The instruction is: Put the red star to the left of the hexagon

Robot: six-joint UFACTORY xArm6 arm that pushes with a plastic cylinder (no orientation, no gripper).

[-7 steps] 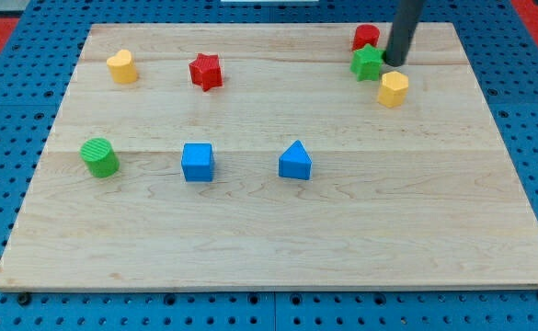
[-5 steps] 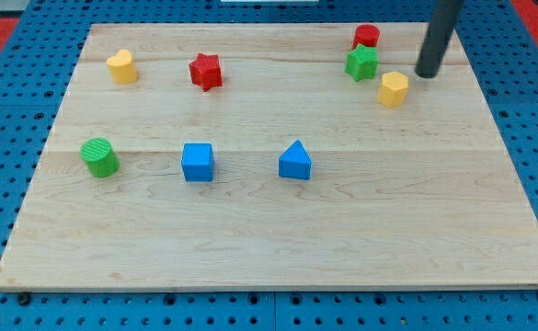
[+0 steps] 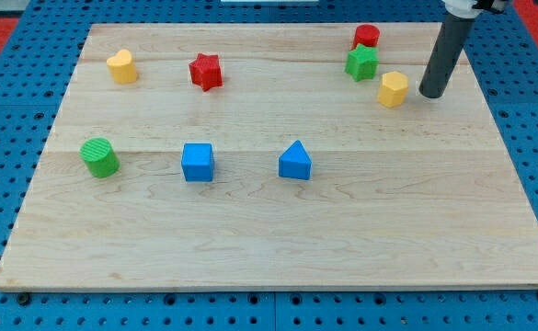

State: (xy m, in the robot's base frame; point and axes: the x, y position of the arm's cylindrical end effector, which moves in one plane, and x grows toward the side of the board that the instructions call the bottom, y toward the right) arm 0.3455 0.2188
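The red star [image 3: 205, 71] lies near the view's top, left of centre. The yellow hexagon [image 3: 394, 89] sits at the upper right. My tip [image 3: 431, 95] rests on the board just right of the yellow hexagon, a small gap apart, and far to the right of the red star.
A green star [image 3: 362, 62] and a red cylinder [image 3: 367, 37] sit just above-left of the hexagon. A yellow heart [image 3: 121, 66] is at upper left, a green cylinder [image 3: 98, 157] at left, a blue cube [image 3: 197, 162] and a blue triangular block [image 3: 295, 161] mid-board.
My tip moved from beside the green star to the right and then slightly down, to the right of the yellow hexagon. No block has moved but the green star, slightly to the left.
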